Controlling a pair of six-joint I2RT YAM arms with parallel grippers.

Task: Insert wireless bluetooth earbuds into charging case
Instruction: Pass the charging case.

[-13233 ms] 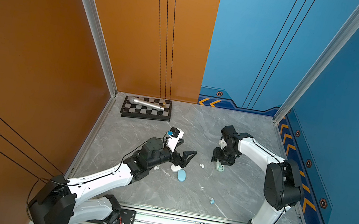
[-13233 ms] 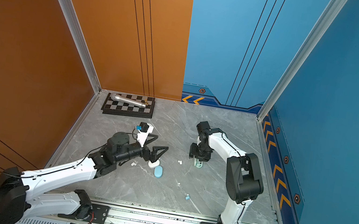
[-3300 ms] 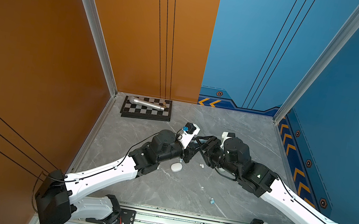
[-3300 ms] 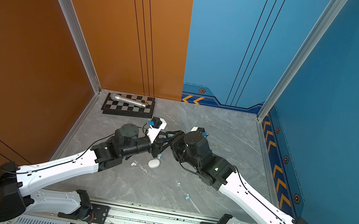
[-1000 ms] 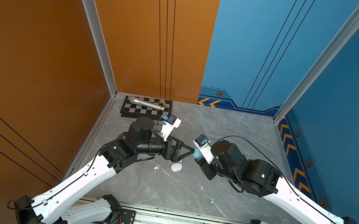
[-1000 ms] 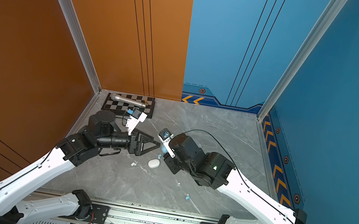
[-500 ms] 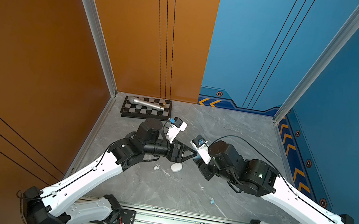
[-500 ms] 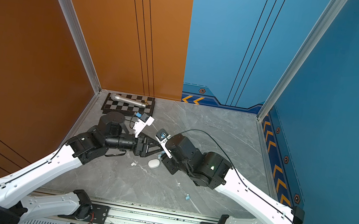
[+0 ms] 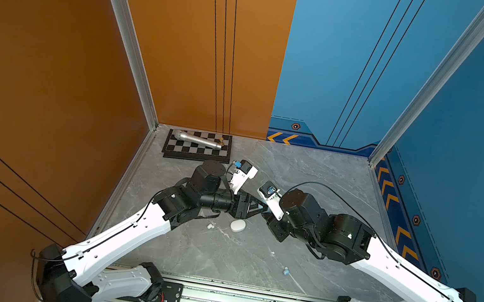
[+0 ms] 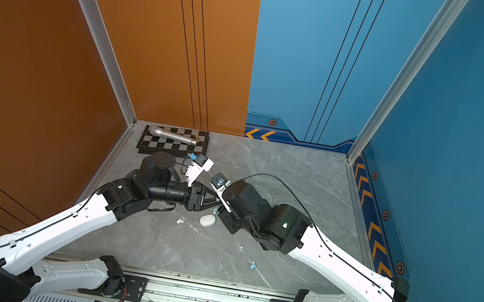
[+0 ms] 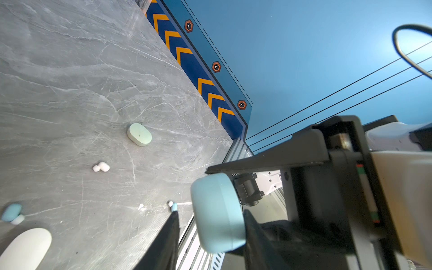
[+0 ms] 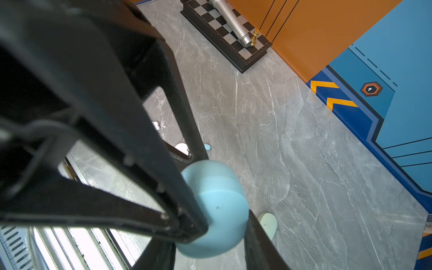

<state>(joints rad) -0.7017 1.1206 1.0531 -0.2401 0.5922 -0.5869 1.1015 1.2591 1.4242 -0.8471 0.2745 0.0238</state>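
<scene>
pale blue case (image 12: 217,210) partly hidden behind the left fingers (image 12: 117,210).

The left end effector (image 9: 263,209) has swung in and narrowed around the blue case (image 11: 217,212).

The pale blue case (image 11: 217,212) looks matt smooth plastic, the tabletop (image 11: 70,81) veined stone, the cylinder (image 12: 230,19) brushed metal.
</scene>
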